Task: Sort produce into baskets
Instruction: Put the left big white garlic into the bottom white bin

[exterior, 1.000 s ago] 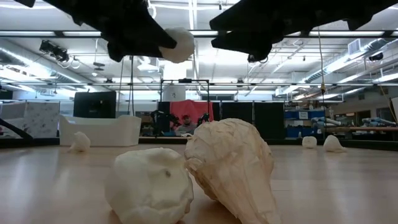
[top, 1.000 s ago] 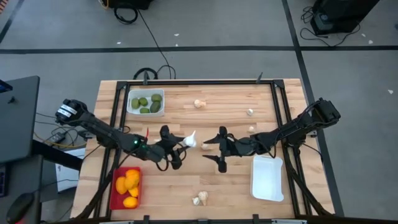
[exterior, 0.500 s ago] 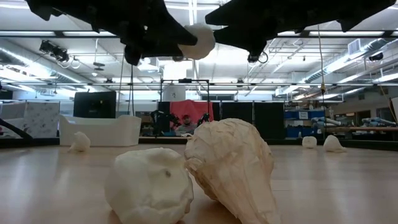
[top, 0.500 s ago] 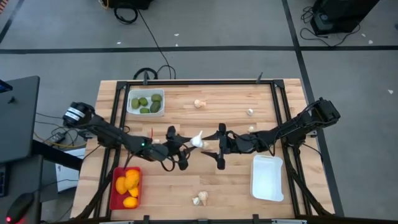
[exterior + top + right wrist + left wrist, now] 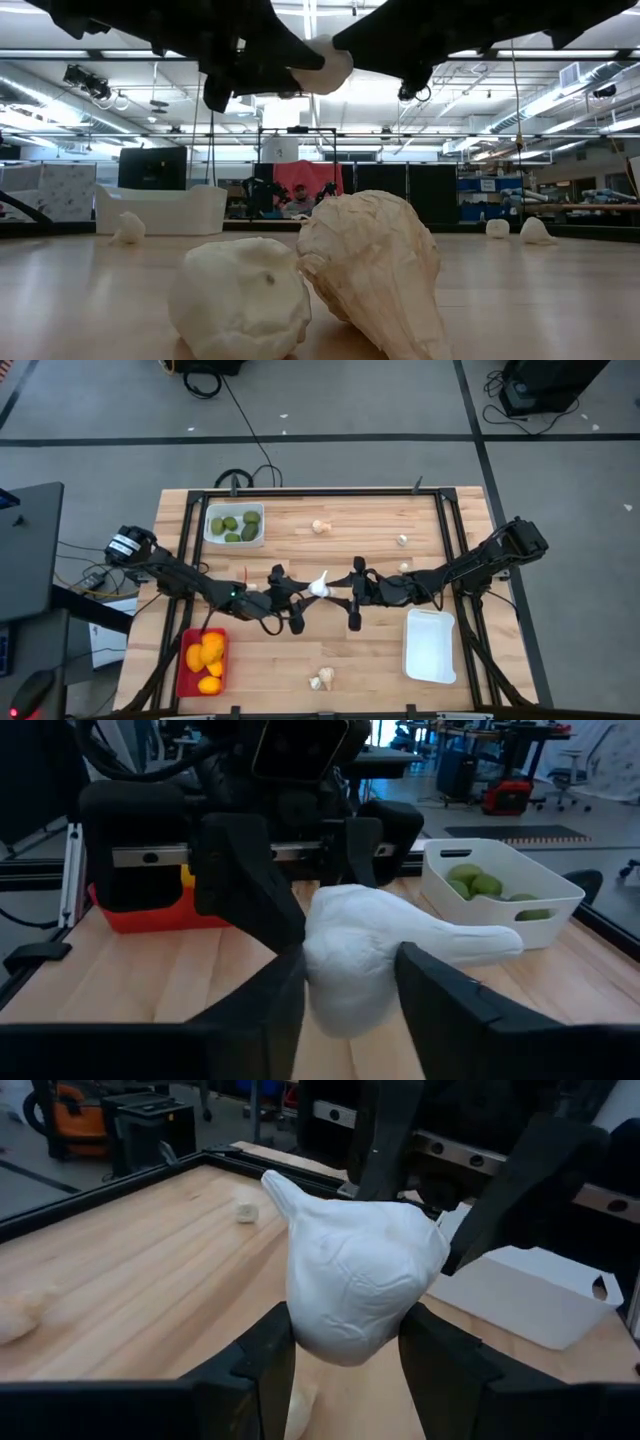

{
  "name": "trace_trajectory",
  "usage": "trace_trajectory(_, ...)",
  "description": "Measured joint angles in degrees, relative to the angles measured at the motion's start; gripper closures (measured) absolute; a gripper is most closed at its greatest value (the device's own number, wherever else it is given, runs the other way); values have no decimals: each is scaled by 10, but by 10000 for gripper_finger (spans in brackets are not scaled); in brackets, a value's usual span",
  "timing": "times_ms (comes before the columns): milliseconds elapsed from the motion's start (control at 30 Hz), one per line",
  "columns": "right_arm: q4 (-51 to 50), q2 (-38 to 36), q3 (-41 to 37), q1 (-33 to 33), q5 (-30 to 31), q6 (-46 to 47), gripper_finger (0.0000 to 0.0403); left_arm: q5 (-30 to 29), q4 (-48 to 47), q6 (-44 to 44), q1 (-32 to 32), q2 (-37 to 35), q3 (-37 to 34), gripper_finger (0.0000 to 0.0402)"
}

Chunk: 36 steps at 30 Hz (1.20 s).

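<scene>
A whitish garlic piece (image 5: 319,586) hangs in the air over the table's middle, between my two grippers. My left gripper (image 5: 303,592) comes from the left and is shut on it (image 5: 345,1350). My right gripper (image 5: 338,590) faces it from the right, its fingers closed onto the same piece (image 5: 345,990). A white basket (image 5: 212,538) at the far left holds dark green fruits. A red basket (image 5: 186,678) at the near left holds yellow-orange fruits. A second white basket (image 5: 430,645) lies at the near right. My left gripper pinches the garlic's rounded bulb (image 5: 340,1330) between its two fingers, coming level from the table's left. The piece is lifted clear of the table, its pointed tip (image 5: 275,1183) sticking out beyond the fingers. My right gripper has its two fingers (image 5: 425,985) on opposite sides of the bulb (image 5: 345,955), level from the table's right and facing the left fingers. The pointed tip (image 5: 490,940) sticks out sideways past one finger.
Loose garlic pieces lie on the wood: one at the far middle (image 5: 320,527), two at the far right (image 5: 402,540) (image 5: 404,568), and a pair at the near edge (image 5: 321,680), which fills the low view (image 5: 375,265). A black frame (image 5: 300,493) borders the table.
My left gripper has carried the garlic piece toward the table's right, up to my right gripper, rolling slightly. My right gripper has stayed in place and shut its fingers onto the piece. The garlic stays clear of the table.
</scene>
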Motion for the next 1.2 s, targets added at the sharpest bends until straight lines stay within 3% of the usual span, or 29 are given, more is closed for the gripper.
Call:
trace_trajectory(367, -31, -1, 0, -1, 11, 11, 322, -13, 28, -24, 0, 30, -1, 230)
trace_trajectory(667, -67, -16, 1, -2, 9, 13, 328, -8, -14, -26, 0, 14, 3, 155)
trace_trajectory(967, -246, -128, 0, -2, 7, 62, 329, -9, -27, -42, -1, 13, 3, 100)
trace_trajectory(1200, -509, -249, 5, 0, -119, 185, 328, 13, -65, -41, -5, 12, 3, 94)
